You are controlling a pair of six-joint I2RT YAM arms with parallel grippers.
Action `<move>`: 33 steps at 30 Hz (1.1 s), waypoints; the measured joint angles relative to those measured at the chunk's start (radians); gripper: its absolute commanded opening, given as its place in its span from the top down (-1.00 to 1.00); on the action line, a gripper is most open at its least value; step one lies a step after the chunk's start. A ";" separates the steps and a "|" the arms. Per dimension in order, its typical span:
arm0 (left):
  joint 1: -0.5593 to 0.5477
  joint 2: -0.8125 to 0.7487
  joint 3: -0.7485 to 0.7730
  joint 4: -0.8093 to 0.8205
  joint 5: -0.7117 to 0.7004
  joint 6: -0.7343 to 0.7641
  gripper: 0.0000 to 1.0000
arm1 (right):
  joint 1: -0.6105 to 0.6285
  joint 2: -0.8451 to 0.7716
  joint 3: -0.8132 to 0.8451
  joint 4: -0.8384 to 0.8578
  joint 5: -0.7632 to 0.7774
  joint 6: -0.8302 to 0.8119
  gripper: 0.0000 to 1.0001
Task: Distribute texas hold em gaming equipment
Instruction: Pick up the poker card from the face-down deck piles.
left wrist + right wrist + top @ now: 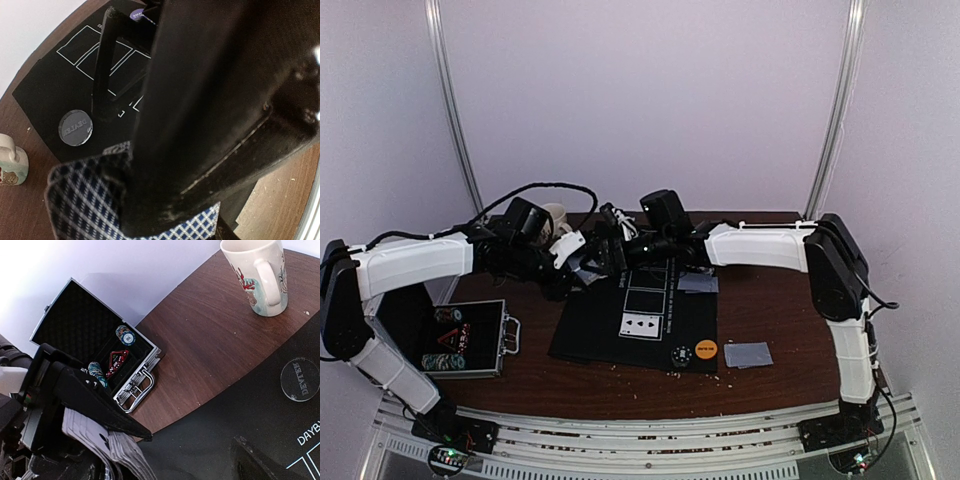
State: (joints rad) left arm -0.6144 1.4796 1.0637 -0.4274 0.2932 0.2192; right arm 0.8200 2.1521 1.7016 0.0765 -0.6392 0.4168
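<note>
Dim, soft, wrist views fisheye-warped.

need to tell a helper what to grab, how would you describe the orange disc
Start at the black mat in the middle of the brown table. At its near right corner lies the orange disc, between a dark disc on the mat and a grey card off it. Nothing else there is orange.
</note>
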 measured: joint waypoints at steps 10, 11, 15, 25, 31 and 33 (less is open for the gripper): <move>0.000 0.000 0.000 0.000 -0.014 0.000 0.16 | 0.008 -0.033 -0.003 -0.037 0.073 -0.052 0.01; 0.000 0.000 0.000 0.000 -0.017 0.000 0.16 | 0.006 -0.042 -0.008 -0.044 0.077 -0.057 0.07; 0.000 0.000 0.000 0.000 -0.028 0.000 0.17 | 0.000 -0.063 -0.010 -0.057 0.077 -0.073 0.36; 0.000 0.000 0.000 -0.006 -0.059 0.000 0.17 | -0.002 -0.073 -0.011 -0.053 0.021 -0.077 1.00; -0.001 0.000 0.000 -0.005 -0.069 -0.001 0.17 | -0.009 -0.119 -0.043 -0.075 0.045 -0.097 1.00; -0.001 0.000 0.000 -0.005 -0.075 -0.001 0.17 | -0.019 -0.145 -0.058 -0.096 0.065 -0.105 1.00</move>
State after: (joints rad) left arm -0.6155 1.4796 1.0637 -0.4324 0.2184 0.2180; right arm 0.8013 2.0071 1.6440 -0.0196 -0.5739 0.3115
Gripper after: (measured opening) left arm 0.416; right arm 0.012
